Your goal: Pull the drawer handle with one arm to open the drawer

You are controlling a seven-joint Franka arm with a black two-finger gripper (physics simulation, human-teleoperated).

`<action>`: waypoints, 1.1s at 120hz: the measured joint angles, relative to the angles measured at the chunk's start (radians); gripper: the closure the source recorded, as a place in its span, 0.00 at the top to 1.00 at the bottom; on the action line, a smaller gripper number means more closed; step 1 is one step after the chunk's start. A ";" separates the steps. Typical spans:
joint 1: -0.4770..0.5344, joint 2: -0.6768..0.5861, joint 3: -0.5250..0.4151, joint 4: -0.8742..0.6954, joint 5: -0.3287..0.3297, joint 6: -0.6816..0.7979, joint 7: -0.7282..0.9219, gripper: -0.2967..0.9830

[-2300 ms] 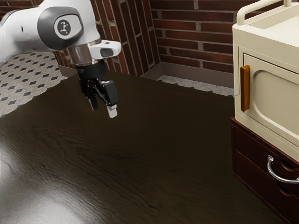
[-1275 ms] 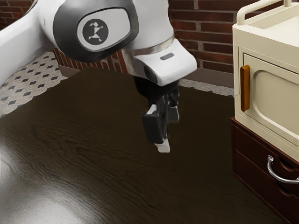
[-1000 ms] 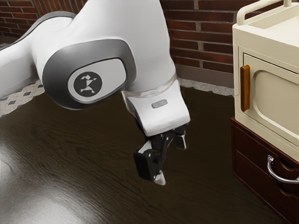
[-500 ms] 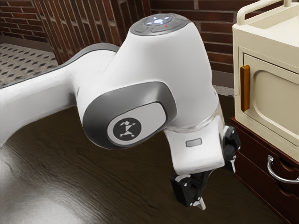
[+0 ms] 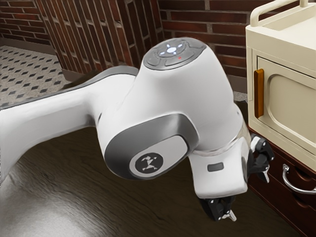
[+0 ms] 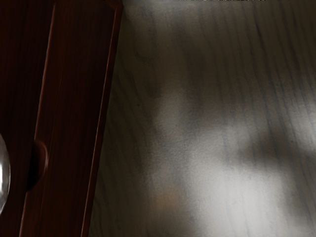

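Note:
My gripper [image 5: 249, 196] is beside the front of the dark red drawer unit [image 5: 260, 183] at the exterior view's right, its two fingers spread wide apart with nothing between them. A curved silver handle [image 5: 292, 186] is mounted on the unit's front, a short way from the nearer finger and not touching it. In the wrist view, part of the silver handle [image 6: 4, 173] appears at the edge, beside the dark red drawer fronts [image 6: 69, 98] and a rounded finger notch. The drawers look closed.
A cream cabinet [image 5: 291, 94] with an orange-brown door handle [image 5: 258, 93] stands on top of the drawer unit. The dark wooden tabletop [image 5: 98, 197] extends in front of it, with brick walls behind.
My arm has swung toward the exterior view's right and lower, bringing the hand from over the table to beside the drawer unit. The hand has turned, and its fingers now stand wide apart.

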 joint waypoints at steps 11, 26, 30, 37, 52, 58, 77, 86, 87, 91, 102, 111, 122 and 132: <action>-0.005 0.017 0.000 0.002 0.014 0.051 0.010 0.77; -0.018 0.054 0.002 0.006 0.031 0.108 0.021 0.77; -0.022 0.066 0.003 0.008 0.035 0.119 0.023 0.77; -0.027 0.083 0.004 0.013 0.041 0.134 0.028 0.77; -0.031 0.113 0.008 0.018 0.048 0.166 0.036 0.77; -0.027 0.125 0.009 0.022 0.053 0.175 0.039 0.77; -0.028 0.181 0.011 0.062 0.073 0.192 0.046 0.77; -0.034 0.196 0.012 0.071 0.080 0.196 0.049 0.77; -0.035 0.198 0.013 0.072 0.081 0.197 0.049 0.77; -0.037 0.205 0.016 0.075 0.082 0.198 0.050 0.77; -0.040 0.212 0.022 0.079 0.086 0.201 0.053 0.77; -0.042 0.214 0.023 0.079 0.089 0.203 0.055 0.77; -0.043 0.214 0.023 0.079 0.091 0.204 0.056 0.77; -0.043 0.214 0.023 0.077 0.092 0.205 0.056 0.76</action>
